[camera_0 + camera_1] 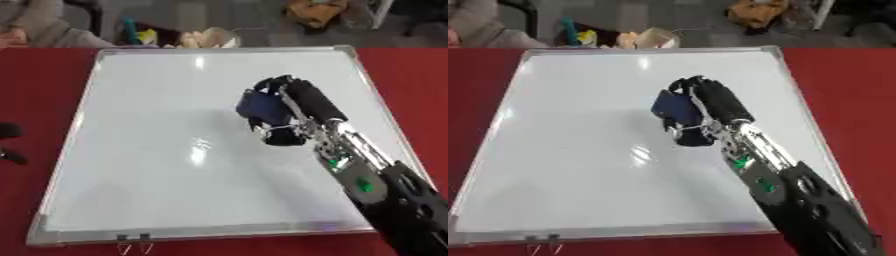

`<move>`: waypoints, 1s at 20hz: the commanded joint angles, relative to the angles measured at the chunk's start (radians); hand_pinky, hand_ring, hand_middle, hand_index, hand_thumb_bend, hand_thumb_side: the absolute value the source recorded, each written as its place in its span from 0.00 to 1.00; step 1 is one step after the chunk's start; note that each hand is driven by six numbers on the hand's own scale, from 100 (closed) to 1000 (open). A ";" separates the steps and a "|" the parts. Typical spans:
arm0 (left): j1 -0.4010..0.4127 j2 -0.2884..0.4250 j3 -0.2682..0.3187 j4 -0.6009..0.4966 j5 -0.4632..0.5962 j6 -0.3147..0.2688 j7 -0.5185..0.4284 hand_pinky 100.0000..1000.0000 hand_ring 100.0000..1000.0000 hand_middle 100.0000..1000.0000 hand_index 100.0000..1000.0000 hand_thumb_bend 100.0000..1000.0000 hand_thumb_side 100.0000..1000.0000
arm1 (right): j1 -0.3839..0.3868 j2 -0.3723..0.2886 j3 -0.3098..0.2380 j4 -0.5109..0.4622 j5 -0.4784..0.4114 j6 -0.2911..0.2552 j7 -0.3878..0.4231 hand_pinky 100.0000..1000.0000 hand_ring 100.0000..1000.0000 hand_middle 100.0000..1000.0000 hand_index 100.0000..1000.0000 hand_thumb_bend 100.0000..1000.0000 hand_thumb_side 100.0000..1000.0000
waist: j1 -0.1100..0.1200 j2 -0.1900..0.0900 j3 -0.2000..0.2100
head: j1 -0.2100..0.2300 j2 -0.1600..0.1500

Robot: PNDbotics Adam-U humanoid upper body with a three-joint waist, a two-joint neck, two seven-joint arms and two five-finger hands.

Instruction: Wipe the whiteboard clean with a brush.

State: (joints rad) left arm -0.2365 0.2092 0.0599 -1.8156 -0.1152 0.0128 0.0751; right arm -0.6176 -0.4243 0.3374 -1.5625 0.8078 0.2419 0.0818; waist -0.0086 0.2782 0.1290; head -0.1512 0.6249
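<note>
A white whiteboard (157, 165) with a silver frame lies flat on the red table and fills most of the view; I see no marks on it, only light glare near its middle. My right hand (293, 107) reaches in from the lower right, fingers curled round a dark blue brush (260, 106) held above the board a little right of centre. The left hand's fingertips show at the left edge of the left eye view.
Two binder clips (133, 244) hang at the board's near edge. A person's sleeve and clutter show beyond the far edge.
</note>
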 commanded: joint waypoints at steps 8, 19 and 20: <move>-0.016 0.004 -0.002 -0.018 0.002 -0.003 -0.006 0.35 0.65 0.49 0.56 0.16 0.95 | -0.056 -0.032 -0.051 0.072 0.013 0.030 -0.045 0.15 0.40 0.43 0.77 0.02 0.11 | 0.007 -0.008 0.018 | -0.013 -0.020; -0.026 0.007 -0.006 -0.017 0.003 -0.006 -0.010 0.35 0.65 0.49 0.56 0.16 0.94 | -0.091 -0.033 -0.114 0.185 0.016 0.075 -0.148 0.15 0.41 0.42 0.77 0.02 0.11 | 0.013 -0.003 0.042 | -0.023 -0.033; -0.028 0.007 -0.007 -0.017 0.003 -0.007 -0.010 0.35 0.65 0.49 0.56 0.16 0.94 | -0.093 -0.033 -0.120 0.198 0.015 0.080 -0.160 0.15 0.41 0.42 0.77 0.02 0.11 | 0.013 -0.002 0.044 | -0.024 -0.034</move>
State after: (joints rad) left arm -0.2543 0.2092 0.0534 -1.8157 -0.1147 0.0085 0.0697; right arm -0.6884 -0.4357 0.2343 -1.3682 0.8180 0.3169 -0.0623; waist 0.0027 0.2908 0.1723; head -0.1714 0.6036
